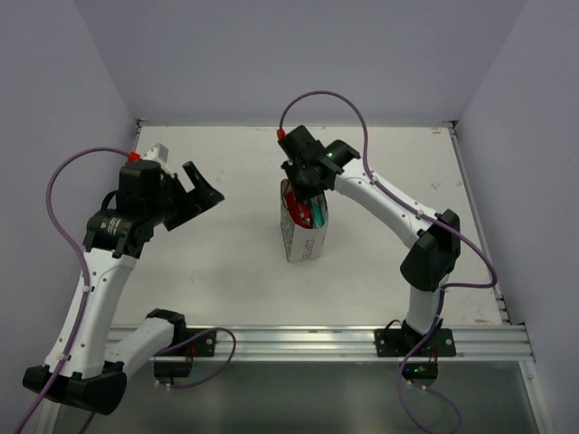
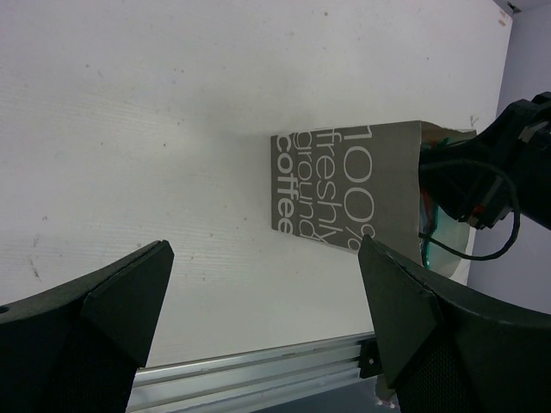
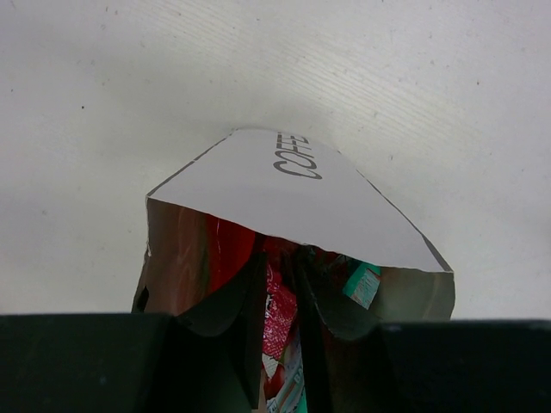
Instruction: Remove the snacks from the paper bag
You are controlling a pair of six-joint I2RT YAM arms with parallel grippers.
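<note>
I see the paper bag (image 1: 303, 237) standing upright in the middle of the bench (image 1: 226, 271), mouth up. My right claw (image 1: 303, 185) is dipped into that mouth, fingers nearly together and still closing, with a pink-red packet (image 3: 277, 314) beyond them (the wrist view shows it through the narrow gap). A red packet (image 3: 225, 249) and a teal packet (image 3: 363, 284) sit inside on either side. My left claw (image 1: 194, 201) hangs spread wide, well apart from the bag, holding nothing.
</note>
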